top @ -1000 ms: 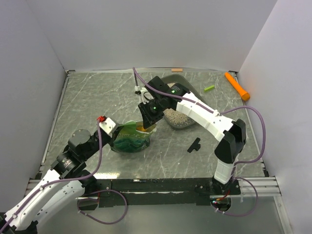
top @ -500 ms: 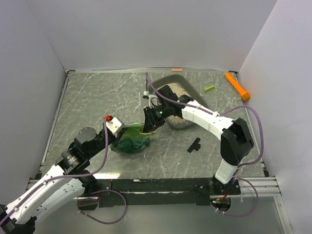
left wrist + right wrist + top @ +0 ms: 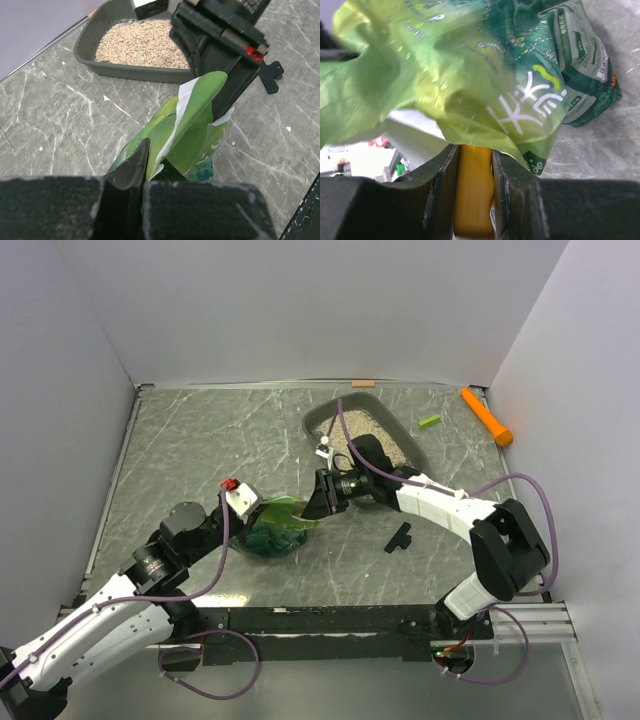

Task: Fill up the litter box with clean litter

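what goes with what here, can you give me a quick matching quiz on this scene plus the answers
1 litter box
2 green bag
3 yellow scoop
4 orange stick

a far right corner of the table
b pinched in the left gripper
c clamped in the right gripper
d holds clean litter

Pairs: 1-d, 2-b, 3-c, 4-a

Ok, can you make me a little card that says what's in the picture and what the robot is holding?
litter box: dark grey tray, far side of the table
clean litter: beige grains inside the box
green bag: crinkled, nearer the arms than the box
left jaws: shut on the bag's edge
right jaws: shut on a yellow scoop handle, right against the bag
loose bits: orange stick, black piece
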